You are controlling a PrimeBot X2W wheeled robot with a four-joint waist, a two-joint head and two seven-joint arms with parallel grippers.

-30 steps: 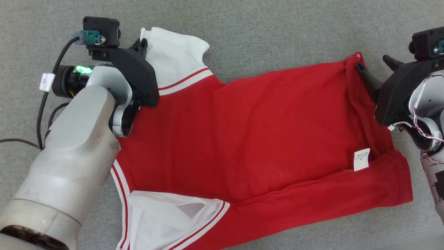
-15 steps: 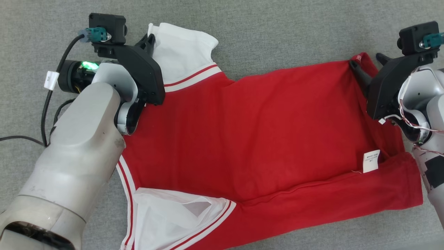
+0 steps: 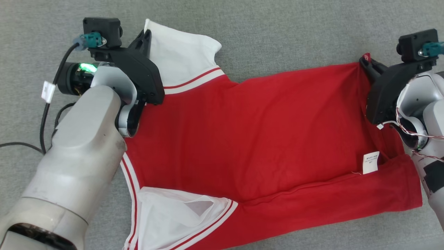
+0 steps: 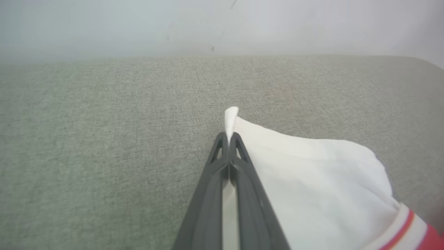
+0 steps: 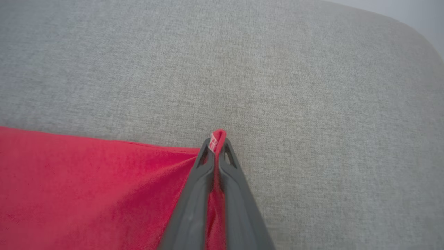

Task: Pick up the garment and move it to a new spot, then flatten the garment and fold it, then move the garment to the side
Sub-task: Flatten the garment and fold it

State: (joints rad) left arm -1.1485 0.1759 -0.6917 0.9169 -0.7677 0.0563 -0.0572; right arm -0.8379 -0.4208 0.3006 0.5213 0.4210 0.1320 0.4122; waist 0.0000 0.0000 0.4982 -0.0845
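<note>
The garment point(image 3: 256, 139) is a red shirt with white sleeves and red-and-white striped trim, spread across the grey cloth surface. My left gripper point(image 3: 147, 33) is shut on the tip of the far white sleeve point(image 4: 312, 170), and a bit of white cloth sticks out past its fingertips point(image 4: 229, 139). My right gripper point(image 3: 364, 60) is shut on the far red hem corner point(image 5: 218, 136), with red cloth pinched between its fingers. A white care label point(image 3: 370, 162) hangs near the right edge. The near white sleeve point(image 3: 173, 218) lies crumpled at the bottom.
The grey fabric surface point(image 3: 277, 31) runs all around the shirt, with bare room beyond its far edge. A black cable point(image 3: 43, 118) trails off my left arm at the left. The surface's rounded far edge point(image 5: 399, 24) shows in the right wrist view.
My right gripper has gone from open to shut on the red hem corner. The left gripper keeps its hold on the white sleeve tip, which now stands a little farther out.
</note>
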